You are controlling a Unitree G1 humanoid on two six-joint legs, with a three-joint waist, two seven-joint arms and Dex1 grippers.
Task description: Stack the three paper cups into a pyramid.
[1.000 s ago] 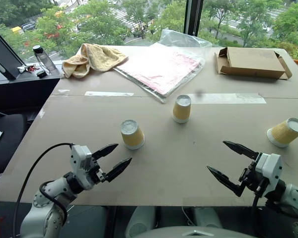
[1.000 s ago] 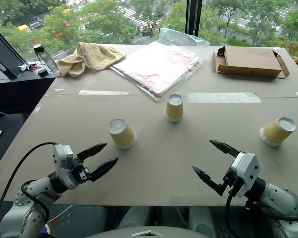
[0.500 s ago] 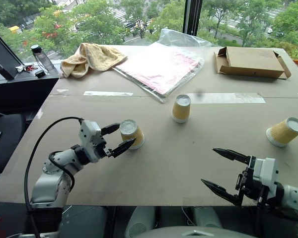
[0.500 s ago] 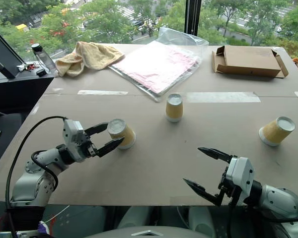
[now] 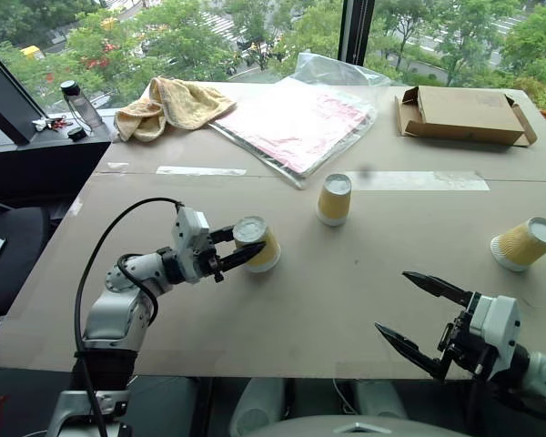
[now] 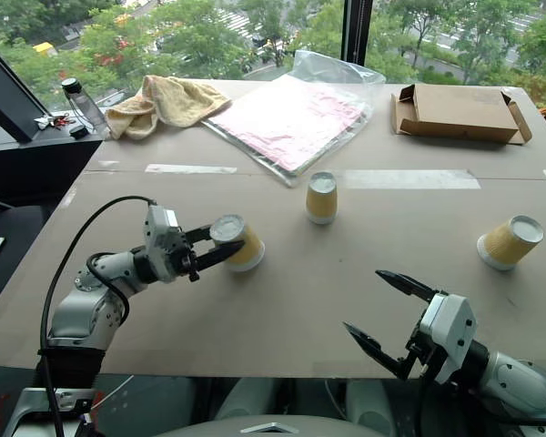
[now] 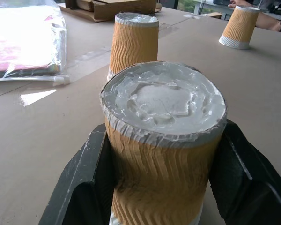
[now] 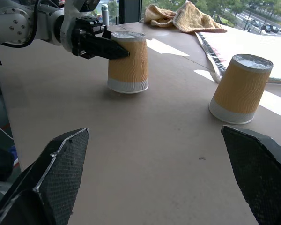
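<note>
Cups apart on the brown surface [image 5: 364,291], none stacked
Nearest cup [image 5: 257,243] stands upside down, the left claw [image 5: 235,248] clamped on its sides; middle cup [image 5: 334,198] is inverted further back, third cup [image 5: 525,243] stands upside down far right; right claw [image 5: 420,315] gapes wide, holding nothing

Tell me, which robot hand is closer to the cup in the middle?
Left. The left hand grips a neighbouring cup beside the middle cup; the right hand hangs farther away.
</note>
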